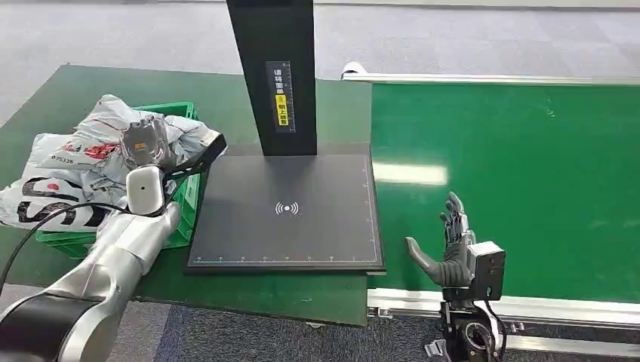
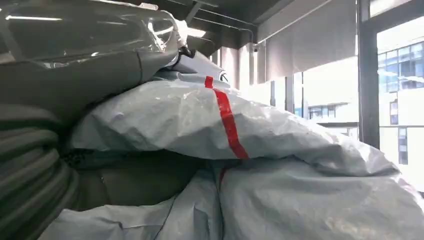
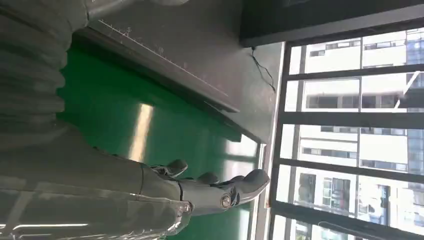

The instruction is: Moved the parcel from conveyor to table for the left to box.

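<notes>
Grey-white parcels (image 1: 83, 154) with red and black print are heaped in a green box (image 1: 187, 215) at the table's left. My left hand (image 1: 147, 147) rests on top of the heap. In the left wrist view its fingers lie over a grey-white parcel with a red stripe (image 2: 200, 125), and the dark thumb shows beneath it, so it grips that parcel. Over the near edge of the green conveyor belt (image 1: 521, 173) my right hand (image 1: 451, 253) hovers, fingers spread and nothing in it; the right wrist view shows the same hand (image 3: 205, 192) above the belt.
A black scanning plate (image 1: 287, 211) lies on the green table (image 1: 234, 98) between the box and the belt, with a tall black post (image 1: 273, 75) at its back edge. A black strip (image 1: 205, 157) sticks out from my left wrist toward the plate. The belt's metal rail (image 1: 528, 308) runs along its near side.
</notes>
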`<state>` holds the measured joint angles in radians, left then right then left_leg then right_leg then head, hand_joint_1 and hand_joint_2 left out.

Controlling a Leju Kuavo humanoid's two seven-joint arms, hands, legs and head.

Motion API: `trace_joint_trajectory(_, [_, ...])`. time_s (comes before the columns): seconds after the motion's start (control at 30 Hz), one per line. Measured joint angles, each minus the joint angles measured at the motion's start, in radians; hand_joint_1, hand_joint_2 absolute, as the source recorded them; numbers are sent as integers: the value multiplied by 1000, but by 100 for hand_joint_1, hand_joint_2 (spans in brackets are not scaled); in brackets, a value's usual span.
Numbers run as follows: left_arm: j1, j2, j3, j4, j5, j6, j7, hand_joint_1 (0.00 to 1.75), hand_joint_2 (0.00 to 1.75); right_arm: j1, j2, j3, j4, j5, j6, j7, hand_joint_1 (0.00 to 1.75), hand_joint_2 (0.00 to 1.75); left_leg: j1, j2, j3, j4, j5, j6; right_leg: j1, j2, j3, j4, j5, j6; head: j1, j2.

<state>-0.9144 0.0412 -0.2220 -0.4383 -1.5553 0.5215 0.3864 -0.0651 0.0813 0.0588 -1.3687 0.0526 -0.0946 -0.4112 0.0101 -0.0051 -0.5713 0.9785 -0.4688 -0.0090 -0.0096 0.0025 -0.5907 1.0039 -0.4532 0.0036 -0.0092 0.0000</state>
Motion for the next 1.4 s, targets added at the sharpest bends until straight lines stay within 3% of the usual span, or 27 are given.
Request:
trace_joint_trajectory(0.13, [-11, 8, -28, 19, 0, -77, 57, 175, 175, -5, 0, 4, 5, -2, 3, 1, 0, 175, 0, 0, 0, 0, 0, 0, 0, 0, 0, 0, 0, 0, 0, 0])
trace_joint_trajectory(0.17, [-13, 11, -44, 26, 0, -105, 79, 127, 175, -8, 0, 6, 7, -2, 5, 3, 0, 175, 0, 0, 0, 0, 0, 0, 0, 0, 0, 0, 0, 0, 0, 0])
trace_joint_trajectory(0.2, [-16, 16, -64, 34, 0, -148, 104, 0, 175, -13, 0, 9, 10, -2, 8, 4, 0, 175, 0, 0, 0, 0, 0, 0, 0, 0, 0, 0, 0, 0, 0, 0])
trace_joint_trajectory(0.3, [-22, 26, -118, 61, 0, -270, 167, 0, 175, -32, 1, 19, 24, 0, 15, 7, 0, 175, 0, 0, 0, 0, 0, 0, 0, 0, 1, 0, 0, 0, 0, 0])
trace_joint_trajectory(0.43, [-20, 37, -160, 84, 2, -307, 210, 0, 175, -49, 3, 31, 44, 7, 17, 10, 0, 175, 0, 0, 2, -1, 0, 0, 0, 0, 2, 0, 0, 0, 0, 0])
trace_joint_trajectory(0.67, [20, 62, -161, 86, 0, -93, 201, 0, 175, -52, 2, 33, 60, 9, 19, 11, 0, 175, 0, 0, 3, -1, 0, 0, 0, 0, 3, 0, 0, 0, 0, 0])
trace_joint_trajectory(0.8, [49, 79, -150, 79, 3, 119, 127, 0, 175, -52, 1, 36, 60, 9, 23, 16, 0, 175, 0, 0, 3, -1, 0, 0, 0, 0, 3, 0, 0, 0, 0, 0])
trace_joint_trajectory(0.93, [78, 91, -125, 36, 3, 148, 89, 0, 175, -52, 0, 40, 60, 8, 23, 17, 0, 175, 0, 0, 2, -1, 0, 0, 0, 0, 3, 0, 0, 0, 0, 0])
trace_joint_trajectory(0.97, [80, 93, -122, 30, 3, 148, 87, 0, 0, -52, 0, 41, 60, 7, 23, 17, 0, 175, 0, 0, 2, -1, 0, 0, 0, 0, 3, 0, 0, 0, 0, 0])
trace_joint_trajectory(1.07, [110, 96, -103, -20, 16, 148, 51, 0, 0, -51, 0, 41, 60, 6, 23, 17, 0, 175, 0, 0, 3, -1, 0, 0, 0, 0, 2, 0, 0, 0, 0, 0])
trace_joint_trajectory(1.17, [194, 84, -9, -193, 84, 149, -163, 0, 0, -51, -1, 41, 60, -1, 13, 16, 0, 175, 0, 0, 2, 0, 0, 0, 0, 0, 1, 0, 0, 0, 0, 0])
trace_joint_trajectory(1.27, [255, 12, 205, -393, 151, 149, -585, 0, 0, -50, -3, 42, 64, -11, 6, 6, 0, 175, 0, 0, 0, 0, 0, 0, 0, 0, 0, 0, 0, 0, 0, 0])
trace_joint_trajectory(1.3, [263, -15, 272, -432, 156, 149, -674, 0, 0, -51, -5, 43, 66, -13, 4, 3, 0, 175, 0, 1, 0, 0, 0, 0, 0, 0, 0, 0, 0, 0, 1, 0])
trace_joint_trajectory(1.33, [268, -58, 375, -511, 177, 149, -868, 0, 0, -52, -6, 48, 71, -17, 2, -2, 0, 175, 0, 2, 0, 0, 0, 0, 0, 1, 0, 0, 0, 0, 0, 0])
trace_joint_trajectory(1.4, [275, -116, 518, -618, 231, 149, -1058, 0, 0, -54, -6, 55, 80, -21, -2, -6, 0, 175, 0, 5, 1, 0, -1, 0, 0, 5, 0, 0, 0, 0, 0, 0])
